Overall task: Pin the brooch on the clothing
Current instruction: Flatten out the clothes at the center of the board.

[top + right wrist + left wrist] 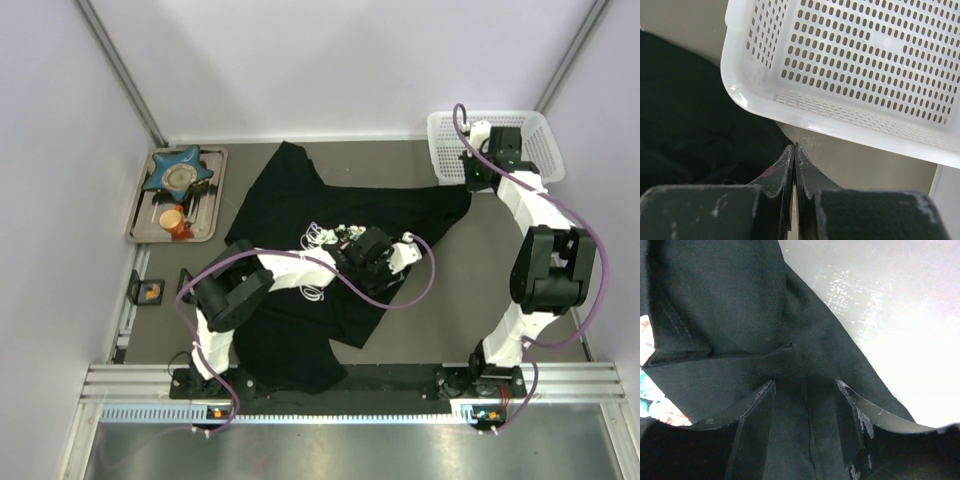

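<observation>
- Across the table (450, 290): black T-shirt (300, 200), crumpled, length running roughly far to near, one sleeve stretched rightward.
- Over its chest fold: left gripper (805, 385), partly open, holding nothing.
- Beside the white basket (850, 65): right gripper (794, 146), fully closed, pinching the end of the stretched sleeve.
- Probably the brooch (181, 178): pale round piece in the star-shaped dish (157, 182), far left of both, nearer the left gripper; round, no long axis.

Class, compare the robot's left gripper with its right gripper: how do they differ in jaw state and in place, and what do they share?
Jaws: the left gripper stands open, fingers well apart; the right gripper is shut, fingers pressed together.
Place: the left gripper is over folds of the black T-shirt; the right gripper sits at the shirt's edge, beside the white basket.
Shared: both have dark, scuffed fingers.
</observation>
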{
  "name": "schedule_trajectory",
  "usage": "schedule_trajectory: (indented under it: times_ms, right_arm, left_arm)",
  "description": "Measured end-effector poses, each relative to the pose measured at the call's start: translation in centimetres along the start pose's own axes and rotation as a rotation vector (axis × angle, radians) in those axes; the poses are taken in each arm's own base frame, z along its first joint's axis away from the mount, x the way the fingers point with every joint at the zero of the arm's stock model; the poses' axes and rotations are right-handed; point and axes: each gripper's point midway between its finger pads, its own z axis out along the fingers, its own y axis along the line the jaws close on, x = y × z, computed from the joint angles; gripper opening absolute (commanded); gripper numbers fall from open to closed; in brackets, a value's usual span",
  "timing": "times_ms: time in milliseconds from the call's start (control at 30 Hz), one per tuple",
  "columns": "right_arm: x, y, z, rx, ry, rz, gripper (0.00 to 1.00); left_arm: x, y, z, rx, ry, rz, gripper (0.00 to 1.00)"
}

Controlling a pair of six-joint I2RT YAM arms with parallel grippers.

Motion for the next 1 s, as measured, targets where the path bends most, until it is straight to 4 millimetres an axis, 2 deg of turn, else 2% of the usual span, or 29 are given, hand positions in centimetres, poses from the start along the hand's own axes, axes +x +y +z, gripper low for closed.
schedule_trajectory:
  times_ms: [100, 300, 367, 433, 500, 533, 600, 767, 867, 1000]
  right_arm:
    - [0.0, 0.0, 0.0, -0.001, 0.001, 0.000, 0.00]
    - [0.1, 0.0, 0.0, -0.002, 0.004, 0.000, 0.00]
    - [0.1, 0.1, 0.0, -0.003, 0.003, 0.000, 0.00]
    - [0.1, 0.1, 0.0, -0.005, 0.003, 0.000, 0.00]
    - [0.1, 0.1, 0.0, -0.005, 0.003, 0.001, 0.00]
    - [0.1, 0.1, 0.0, -0.005, 0.003, 0.000, 0.00]
    - [0.1, 0.1, 0.0, -0.005, 0.003, 0.000, 0.00]
    - [0.1, 0.1, 0.0, -0.004, 0.004, -0.002, 0.00]
    - [0.1, 0.0, 0.0, 0.001, 0.005, -0.007, 0.00]
    - [0.3, -0.4, 0.0, 0.011, 0.010, -0.020, 0.00]
  left_arm:
    - [0.6, 0.2, 0.8, -0.005, 0.014, -0.005, 0.46]
    - [0.4, 1.4, 0.9, -0.013, -0.002, -0.027, 0.29]
    - [0.4, 1.8, 0.8, -0.013, -0.004, -0.038, 0.33]
    - [0.5, 1.9, 0.8, -0.004, -0.008, -0.045, 0.30]
    - [0.5, 2.0, 0.8, 0.005, -0.011, -0.050, 0.22]
    - [0.4, 1.9, 0.8, 0.011, -0.013, -0.054, 0.10]
    - [0.4, 1.8, 0.7, 0.019, -0.014, -0.062, 0.01]
    - [-0.1, 0.6, 0.5, 0.091, -0.034, -0.066, 0.00]
    - [-1.8, -1.0, -0.8, 0.180, -0.087, -0.070, 0.00]
    - [-6.9, -4.3, -5.0, 0.336, -0.226, -0.067, 0.00]
